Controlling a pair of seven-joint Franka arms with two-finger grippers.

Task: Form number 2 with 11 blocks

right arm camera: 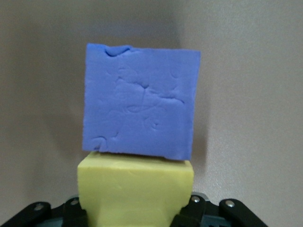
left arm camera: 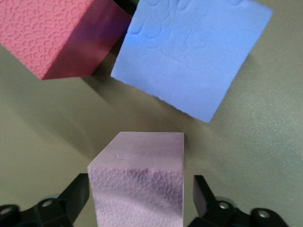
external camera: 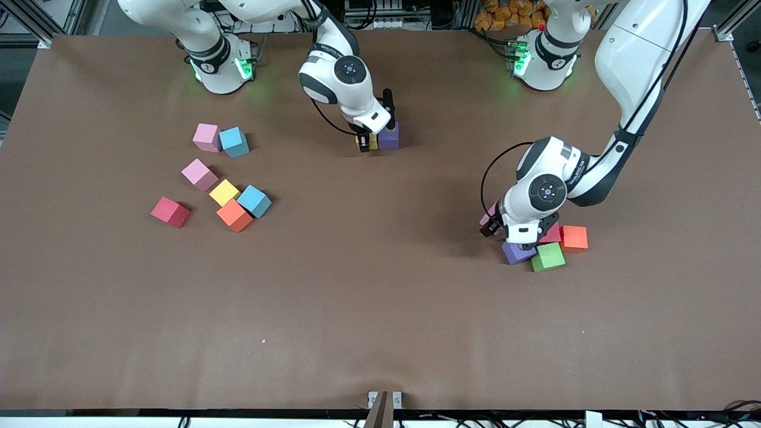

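Observation:
My right gripper [external camera: 373, 138] [right arm camera: 136, 208] is low at the table's middle, toward the robots' bases, and is shut on a yellow block [external camera: 371, 141] [right arm camera: 136, 194]. That block touches a purple block [external camera: 389, 136] [right arm camera: 141, 111]. My left gripper [external camera: 494, 226] [left arm camera: 138, 198] is open around a pale pink block [external camera: 490, 215] [left arm camera: 137, 182], with a gap at each finger [left arm camera: 75, 195]. Close by lie a purple block [external camera: 516, 252] [left arm camera: 191, 52], a red one [external camera: 554, 234] [left arm camera: 52, 33], a green one [external camera: 547, 257] and an orange one [external camera: 574, 238].
Toward the right arm's end lie loose blocks: two pink [external camera: 207, 137] [external camera: 199, 175], yellow [external camera: 224, 192], orange [external camera: 234, 215], red [external camera: 170, 212] and two light-blue cubes [external camera: 234, 142] [external camera: 254, 201]. Bare brown table [external camera: 380, 309] spreads nearer the front camera.

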